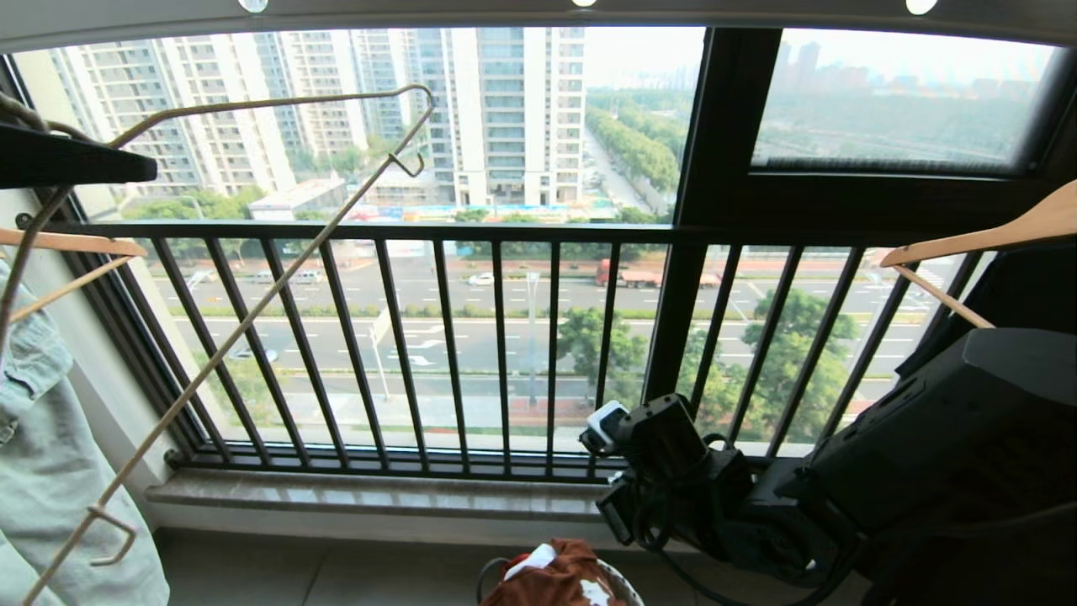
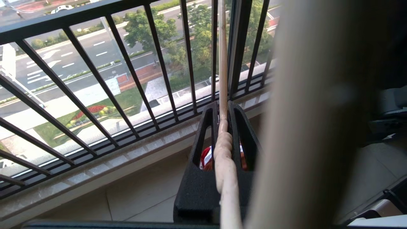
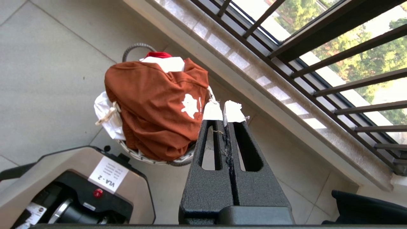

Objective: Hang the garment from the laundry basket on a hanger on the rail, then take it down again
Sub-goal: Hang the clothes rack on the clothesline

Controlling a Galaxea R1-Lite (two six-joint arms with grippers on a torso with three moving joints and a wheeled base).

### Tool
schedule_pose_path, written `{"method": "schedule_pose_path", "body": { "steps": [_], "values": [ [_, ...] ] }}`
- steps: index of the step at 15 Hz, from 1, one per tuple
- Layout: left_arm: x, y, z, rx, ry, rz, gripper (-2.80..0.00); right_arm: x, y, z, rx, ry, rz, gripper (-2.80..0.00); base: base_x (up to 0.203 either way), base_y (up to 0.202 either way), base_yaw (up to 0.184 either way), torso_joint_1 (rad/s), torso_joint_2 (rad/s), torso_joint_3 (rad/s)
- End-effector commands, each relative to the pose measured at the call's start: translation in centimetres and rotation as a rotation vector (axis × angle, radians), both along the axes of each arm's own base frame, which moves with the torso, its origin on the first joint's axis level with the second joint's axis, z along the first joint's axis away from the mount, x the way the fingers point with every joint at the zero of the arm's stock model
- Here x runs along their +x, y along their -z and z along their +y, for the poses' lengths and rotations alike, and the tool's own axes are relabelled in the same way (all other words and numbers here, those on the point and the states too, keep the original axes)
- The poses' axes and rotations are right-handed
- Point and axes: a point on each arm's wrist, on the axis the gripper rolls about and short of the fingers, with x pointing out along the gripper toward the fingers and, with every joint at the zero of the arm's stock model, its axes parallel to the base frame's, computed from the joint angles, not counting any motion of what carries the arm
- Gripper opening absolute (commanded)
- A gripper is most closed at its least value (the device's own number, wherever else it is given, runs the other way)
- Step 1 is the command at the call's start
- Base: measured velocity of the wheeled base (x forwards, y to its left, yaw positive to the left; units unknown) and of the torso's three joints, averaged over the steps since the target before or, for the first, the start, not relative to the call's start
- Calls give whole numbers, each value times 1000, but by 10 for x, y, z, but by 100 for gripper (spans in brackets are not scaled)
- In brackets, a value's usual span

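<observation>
My left gripper [image 2: 223, 109] is shut on the twisted neck of the cream wire hanger [image 1: 278, 278]. The hanger is held high at the left and tilted, with its long bar slanting down across the balustrade. The grey rail [image 1: 421, 15] with round holes runs overhead. The rust-brown garment [image 3: 152, 108] lies bunched over the small round laundry basket [image 3: 178, 160] on the floor, also seen at the bottom of the head view as the garment [image 1: 555, 576]. My right gripper [image 3: 222, 111] hangs shut and empty beside the basket, above the floor, and shows lower right as the right gripper [image 1: 606, 425].
The black balustrade [image 1: 505, 337] and stone sill [image 1: 379, 497] close the front. Pale jeans [image 1: 42, 438] hang at far left under a wooden hanger [image 1: 67, 244]. Another wooden hanger [image 1: 993, 236] is at the right. A white cloth [image 3: 103, 111] lies under the garment. My base [image 3: 79, 184] is next to the basket.
</observation>
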Motion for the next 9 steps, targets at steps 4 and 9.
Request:
{"method": "schedule_pose_path", "body": {
  "steps": [4,9],
  "values": [
    [35,-9,-7,22,-2,26,-280,-1,0,0,-1,-1,-3,-280,0,0,0,0,0,0],
    [54,-13,-12,31,-12,27,-280,-1,2,0,-4,-2,2,-280,0,0,0,0,0,0]
  ]
}}
